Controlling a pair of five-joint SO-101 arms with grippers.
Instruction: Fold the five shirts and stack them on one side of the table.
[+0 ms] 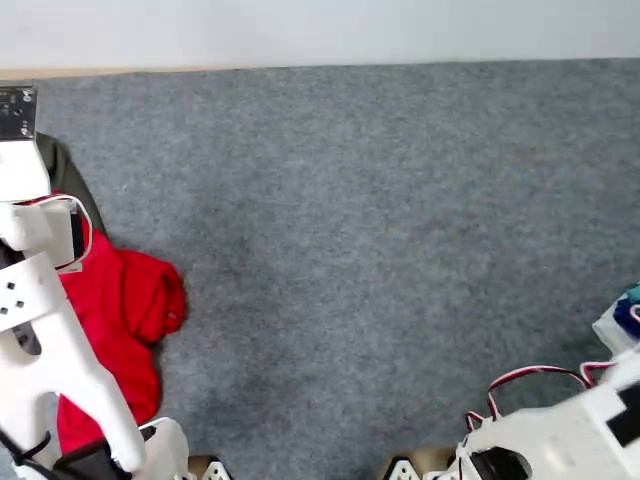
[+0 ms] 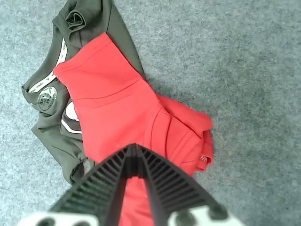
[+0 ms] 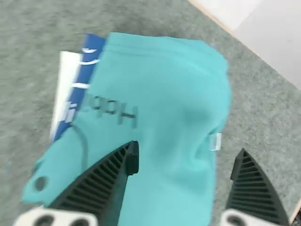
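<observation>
One red shirt (image 2: pixel 117 108) under left tool (image 2: pixel 136 153), teal shirt (image 3: pixel 160 117) under right tool (image 3: pixel 188 157)

High view fixed overhead, straight down on grey table (image 1: pixel 380 230), left wrist view close above red shirt (image 2: pixel 117 108) just past its jaws, shirt shared with high view, right wrist view close over teal shirt (image 3: pixel 160 117) between its jaws

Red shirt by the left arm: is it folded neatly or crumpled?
Crumpled, not folded: the red shirt lies in uneven bunched layers, partly over a dark green shirt.
</observation>
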